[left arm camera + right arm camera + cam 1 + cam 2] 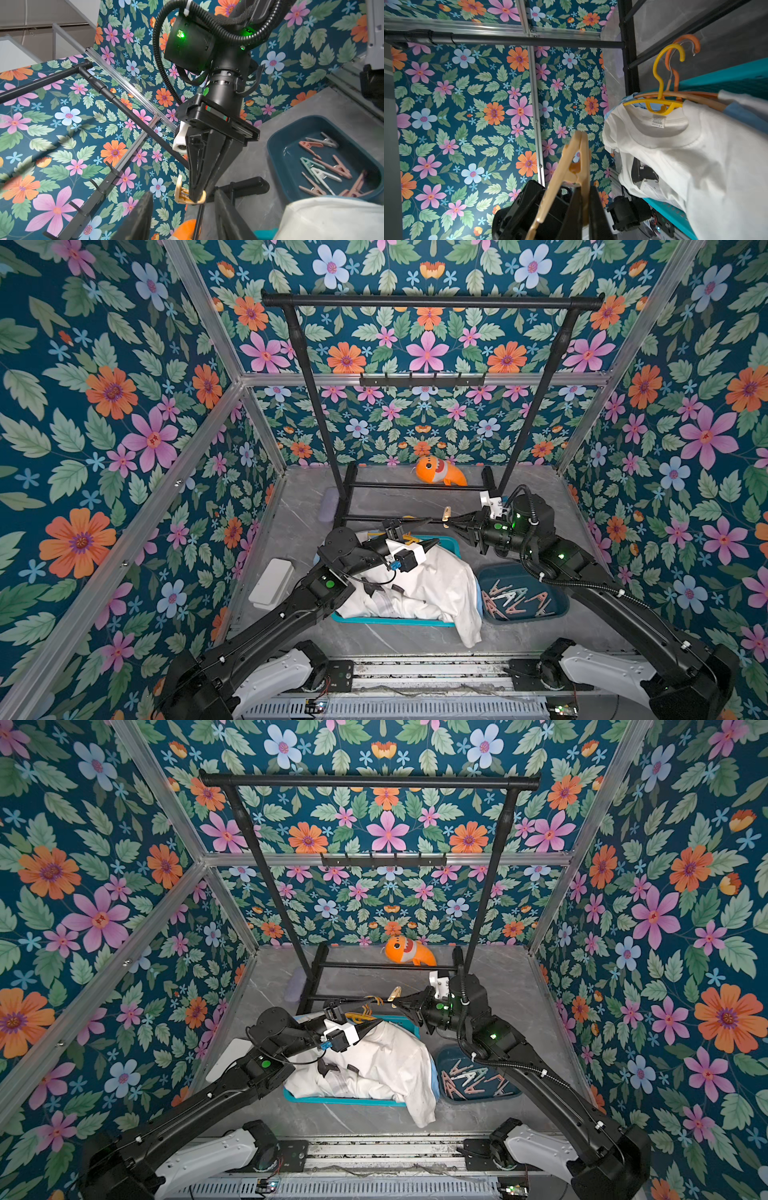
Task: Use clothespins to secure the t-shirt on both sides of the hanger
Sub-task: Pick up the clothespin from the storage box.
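We see matt white cloth in the t-shirt (695,155) and glossy yellow plastic in the hanger (661,91). The clothespin (564,168) is smooth beige plastic, the rack (432,302) matt black metal, the surface (374,639) marbled grey.

The left arm (266,626) and right arm (656,626) are matte black with rounded joints, green lights (330,584) and white base shells (276,674). A ribbed black hose (582,583) runs along the right arm, and the right claw (197,197) tapers into slim black wedges.
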